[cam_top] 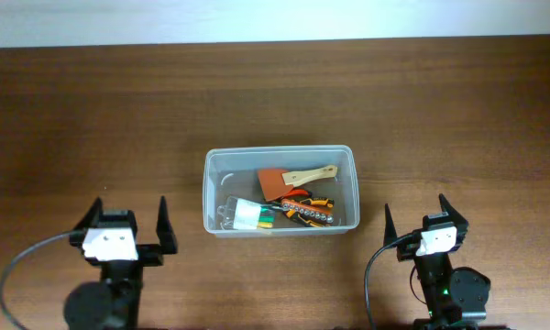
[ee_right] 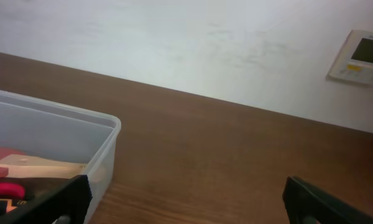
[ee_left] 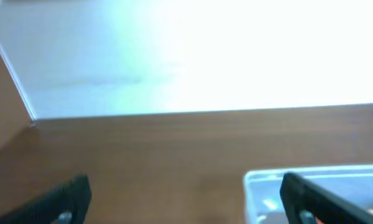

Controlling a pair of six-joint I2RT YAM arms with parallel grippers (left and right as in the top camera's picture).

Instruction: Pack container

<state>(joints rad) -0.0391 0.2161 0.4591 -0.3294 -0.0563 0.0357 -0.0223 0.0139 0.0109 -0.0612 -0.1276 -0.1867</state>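
The clear plastic container (cam_top: pixel 280 154) stands in the middle of the wooden table. Inside it lie a wooden-handled scraper with an orange-brown blade (cam_top: pixel 289 180), an orange and black tool (cam_top: pixel 307 209) and a white and green item with metal parts (cam_top: pixel 246 215). My left gripper (cam_top: pixel 130 216) is open and empty, at the near left of the container. My right gripper (cam_top: pixel 414 217) is open and empty, at the near right. The container's corner shows in the left wrist view (ee_left: pixel 261 182) and its wall in the right wrist view (ee_right: pixel 102 155).
The brown wooden table (cam_top: pixel 458 119) runs back to a white wall (ee_right: pixel 174 37). A white wall-mounted control panel (ee_right: pixel 359 57) shows at the far right in the right wrist view. Black cables trail from both grippers.
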